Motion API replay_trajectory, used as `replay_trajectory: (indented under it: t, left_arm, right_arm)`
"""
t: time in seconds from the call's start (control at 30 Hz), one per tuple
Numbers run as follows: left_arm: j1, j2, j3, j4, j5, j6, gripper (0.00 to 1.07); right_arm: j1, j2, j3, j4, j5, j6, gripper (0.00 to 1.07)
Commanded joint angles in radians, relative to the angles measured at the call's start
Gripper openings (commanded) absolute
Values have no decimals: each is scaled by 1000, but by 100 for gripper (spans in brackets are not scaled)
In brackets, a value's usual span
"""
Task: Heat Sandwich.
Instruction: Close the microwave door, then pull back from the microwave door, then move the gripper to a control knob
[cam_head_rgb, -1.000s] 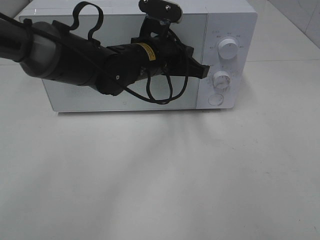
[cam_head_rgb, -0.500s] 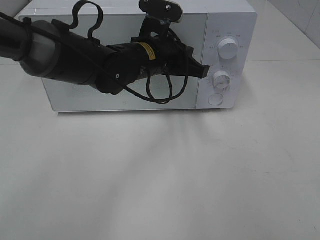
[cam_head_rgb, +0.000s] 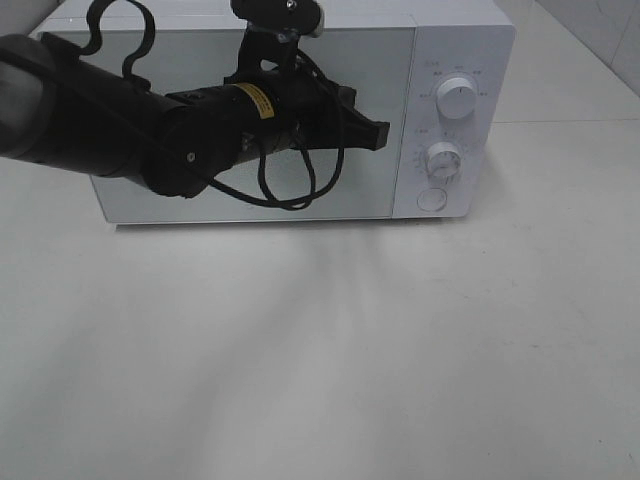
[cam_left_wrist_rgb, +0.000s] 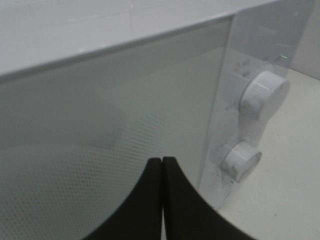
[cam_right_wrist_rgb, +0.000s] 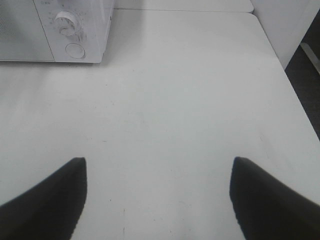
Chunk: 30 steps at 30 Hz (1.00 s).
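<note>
Only right wrist view: right gripper (cam_right_wrist_rgb: 158, 161), spread wide, empty; white table (cam_right_wrist_rgb: 175, 90) edge, dark floor (cam_right_wrist_rgb: 310, 100) beyond. Overhead: left gripper (cam_head_rgb: 379, 133), closed tight, empty, before microwave (cam_head_rgb: 385, 80).

The microwave dial markings (cam_head_rgb: 428, 80) and yellow arm label (cam_head_rgb: 257, 100) are illegible.

1 × microwave oven (cam_head_rgb: 385, 190), white, at the far edge of the counter (cam_head_rgb: 320, 350).
2 × dials on its panel: upper knob (cam_head_rgb: 457, 100), lower knob (cam_head_rgb: 443, 159).
1 × round button (cam_head_rgb: 432, 199), below the dials.
1 × counter, white.
2 × black grippers: left gripper (cam_head_rgb: 378, 135), right gripper (cam_right_wrist_rgb: 159, 160).
</note>
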Motion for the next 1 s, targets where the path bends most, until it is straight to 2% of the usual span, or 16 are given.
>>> replay_trajectory:
  t: [0.03,0.33,0.43,0.6,0.63,0.7,0.73,0.77,0.8,0.83,0.87,0.93,1.0]
  left_arm:
    - [-27,-49,44,-9,-16,-5,0]
    - [-68,-125,130,-10,15,-5,0]
    - [-80,-161,198,-10,11,-5,0]
    - [-80,-194,256,-22,42,-14,0]
    - [-80,-208,264,-25,74,-14,4]
    - [-80,-237,270,-28,180,-14,22]
    - [-80,-248,270,-28,212,-14,50]
    - [-80,-248,270,-28,212,-14,50]
    - [-80,-258,270,-29,240,-14,67]
    - [-80,-265,270,-29,264,-14,80]
    - [-80,-288,270,-28,328,-12,103]
    - [-80,-301,270,-28,361,-10,101]
    - [-80,-336,270,-25,472,-9,100]
  right_arm:
    - [-8,-27,1,-2,-6,-8,76]
    - [-8,-27,1,-2,-6,-8,76]
    - [-8,-27,1,-2,-6,-8,76]
    - [-8,-27,1,-2,-6,-8,76]
    - [-8,-27,1,-2,-6,-8,76]
    - [-8,-27,1,-2,-6,-8,76]
    - [-8,-27,1,-2,-6,-8,76]
    - [-8,-27,1,-2,-6,-8,76]
    - [-8,-27,1,-2,-6,-8,76]
    - [-8,-27,1,-2,-6,-8,76]
    - [-8,-27,1,-2,-6,-8,76]
    - [-8,-27,1,-2,-6,-8,76]
    - [-8,-27,1,-2,-6,-8,76]
